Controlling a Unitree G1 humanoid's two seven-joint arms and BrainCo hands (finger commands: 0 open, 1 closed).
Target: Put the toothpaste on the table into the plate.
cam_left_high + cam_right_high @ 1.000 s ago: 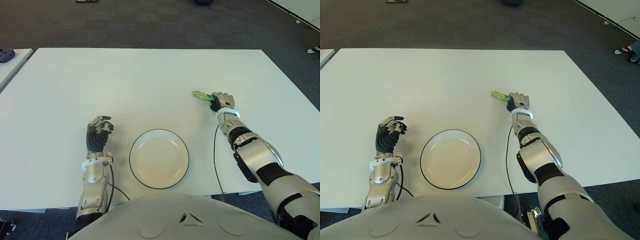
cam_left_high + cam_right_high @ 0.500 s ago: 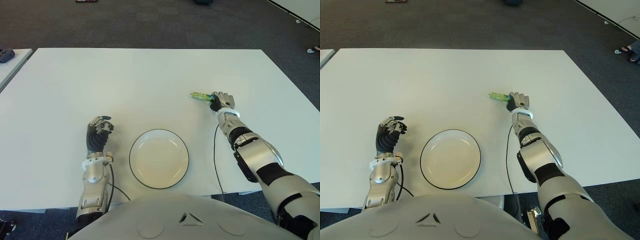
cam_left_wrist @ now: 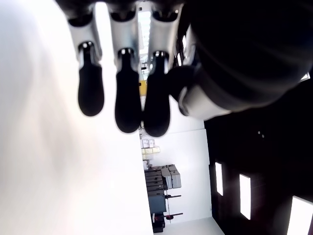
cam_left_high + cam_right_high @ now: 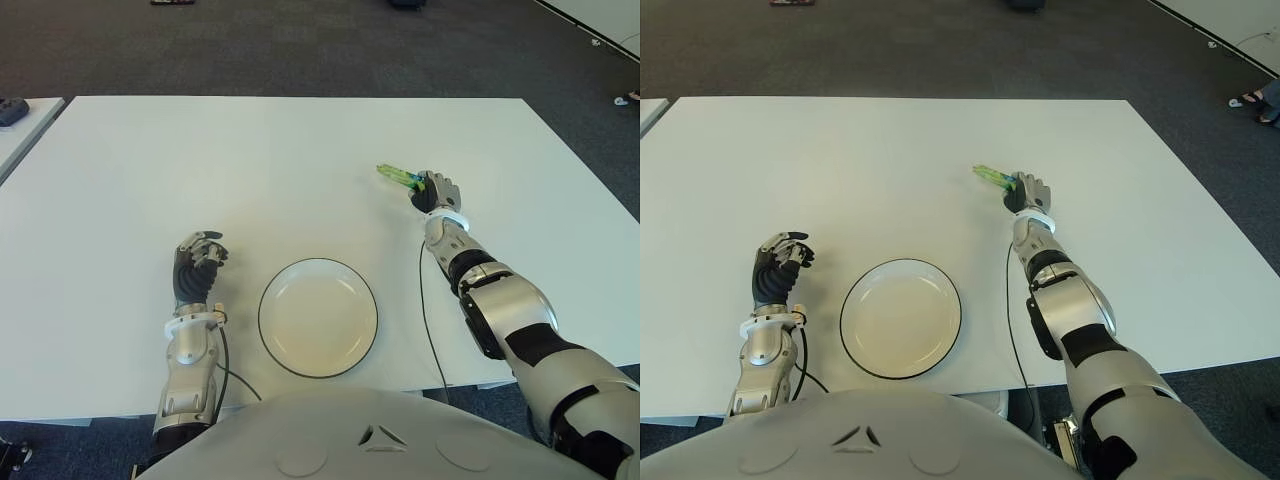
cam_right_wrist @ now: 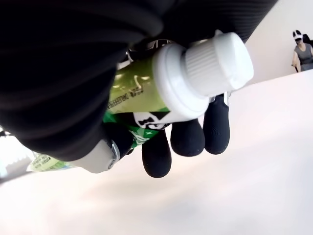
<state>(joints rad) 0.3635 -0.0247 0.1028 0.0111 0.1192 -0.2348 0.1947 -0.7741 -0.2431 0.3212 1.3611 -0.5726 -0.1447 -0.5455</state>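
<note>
On the left, the robot's left hand [image 4: 198,266] shows beside the left rim of the round white plate with a thin dark rim [image 4: 318,316], its dark fingers [image 3: 128,105] loosely curled and holding nothing. The plate sits near the front edge of the wide white table [image 4: 250,160], with nothing in it. Farther right, and away from the plate toward the table's far side, the right hand [image 4: 430,190] has its fingers [image 5: 187,137] wrapped around the green plastic toothpaste tube with a white ribbed screw cap [image 5: 161,93]; the flat tail end pokes out to the left of the fist [image 4: 398,176], and the tube appears lifted just clear of the tabletop. The tube looks light and soft-walled, likely to dent or bulge under a hard squeeze, and its glossy skin could slide in a loose grip. The firmest place to hold seems to be the stiff shoulder near the cap, close to where the fingers sit now, with moderate pressure rather than a crush.
</note>
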